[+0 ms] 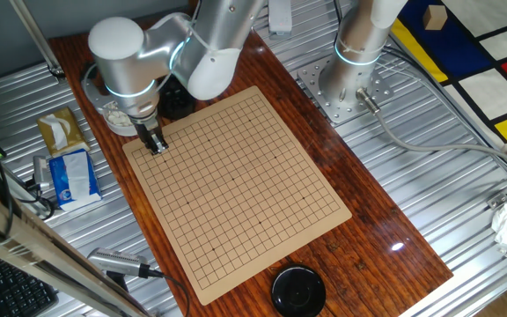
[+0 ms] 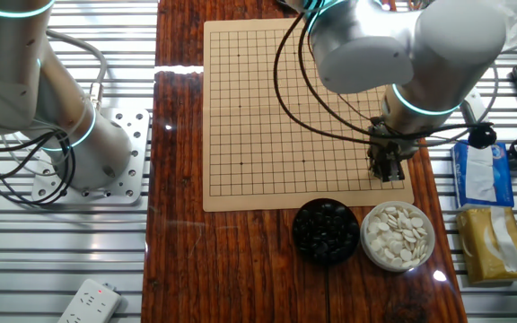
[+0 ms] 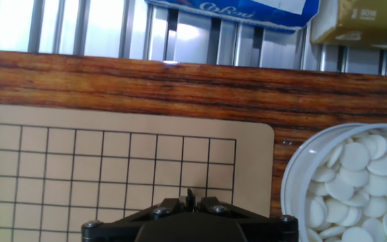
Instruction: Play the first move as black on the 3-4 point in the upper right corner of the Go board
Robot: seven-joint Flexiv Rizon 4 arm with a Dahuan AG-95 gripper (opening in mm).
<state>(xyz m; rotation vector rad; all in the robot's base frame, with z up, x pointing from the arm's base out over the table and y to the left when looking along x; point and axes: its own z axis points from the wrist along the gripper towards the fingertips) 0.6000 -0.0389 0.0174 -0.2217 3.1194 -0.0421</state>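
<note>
The tan Go board lies on the wooden table and carries no stones. It also shows in the other fixed view and the hand view. My gripper hangs low over the board's corner nearest the two bowls, also seen in the other fixed view. In the hand view my gripper is shut on a thin dark black stone held on edge between the jaws. A bowl of black stones and a bowl of white stones stand just off that board edge.
The white stone bowl is close to the gripper. A tissue pack and a box lie beyond the table edge. A black lid sits at the board's far end. A second arm's base stands opposite.
</note>
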